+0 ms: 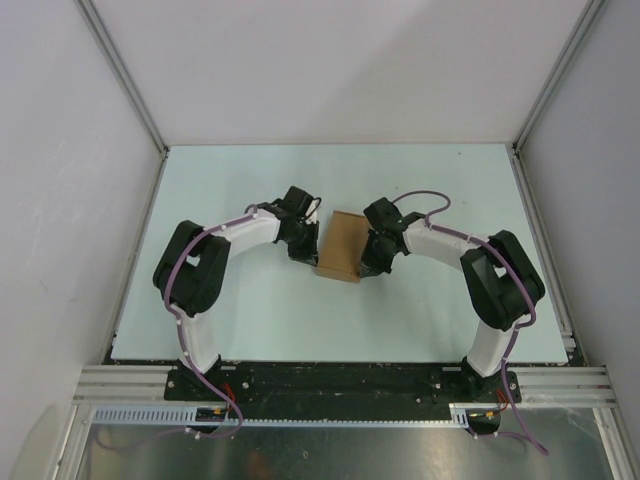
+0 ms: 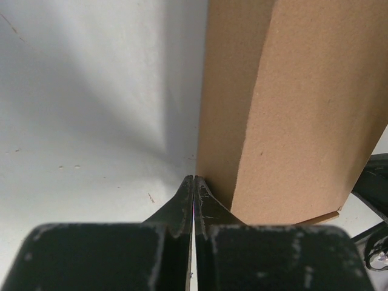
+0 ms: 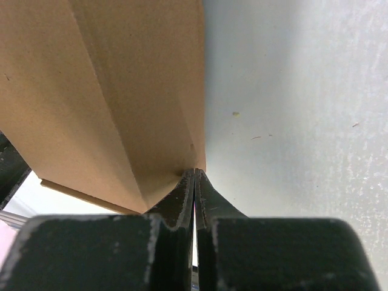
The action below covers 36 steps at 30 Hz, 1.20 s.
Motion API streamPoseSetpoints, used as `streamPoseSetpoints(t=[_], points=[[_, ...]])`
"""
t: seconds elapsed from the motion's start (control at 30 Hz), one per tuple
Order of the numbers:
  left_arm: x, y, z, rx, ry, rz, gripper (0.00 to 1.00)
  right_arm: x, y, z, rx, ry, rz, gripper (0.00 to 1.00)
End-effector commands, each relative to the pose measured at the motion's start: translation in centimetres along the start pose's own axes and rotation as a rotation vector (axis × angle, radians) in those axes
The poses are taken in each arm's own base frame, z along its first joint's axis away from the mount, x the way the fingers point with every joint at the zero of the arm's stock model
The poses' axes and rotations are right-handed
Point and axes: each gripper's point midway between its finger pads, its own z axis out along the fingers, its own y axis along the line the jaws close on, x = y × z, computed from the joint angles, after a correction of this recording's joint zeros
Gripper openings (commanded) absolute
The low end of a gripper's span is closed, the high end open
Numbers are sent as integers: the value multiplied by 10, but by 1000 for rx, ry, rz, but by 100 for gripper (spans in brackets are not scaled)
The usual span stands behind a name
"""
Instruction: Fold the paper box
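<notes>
The paper box [image 1: 340,247], plain brown cardboard, stands on the pale table [image 1: 250,180] between my two arms. My left gripper [image 1: 309,250] is shut, its tips pressed against the box's left side. In the left wrist view the closed tips [image 2: 194,178] meet the bottom edge of the box's wall [image 2: 303,109]. My right gripper [image 1: 368,262] is shut too, its tips against the box's right side. In the right wrist view the closed tips [image 3: 194,171] touch the lower corner of the box [image 3: 109,91]. Neither gripper holds anything between its fingers.
White enclosure walls with metal frame posts [image 1: 125,80] stand round the table. The arm bases sit on a black rail [image 1: 330,380] at the near edge. Part of the right arm [image 2: 376,182] shows behind the box in the left wrist view.
</notes>
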Motion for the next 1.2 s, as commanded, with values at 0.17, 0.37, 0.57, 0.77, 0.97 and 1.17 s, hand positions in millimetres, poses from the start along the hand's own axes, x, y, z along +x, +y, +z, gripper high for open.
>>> streamPoseSetpoints(t=[0.17, 0.37, 0.57, 0.77, 0.97, 1.17], points=[[3, -34, -16, 94, -12, 12, 0, 1, 18, 8, -59, 6, 19, 0], [10, -45, -15, 118, 11, 18, 0, 3, 26, 10, -89, 14, 36, 0], [20, -57, -15, 149, 39, 12, 0, 5, 34, 10, -117, 23, 50, 0], [33, -66, -19, 175, 68, 0, 0, 5, 40, 9, -142, 33, 72, 0], [34, -41, -23, 103, 43, -20, 0, -9, 9, 6, -48, 7, 82, 0], [-10, 0, -27, 2, -52, -121, 2, -65, -29, 1, -16, -99, 92, 0]])
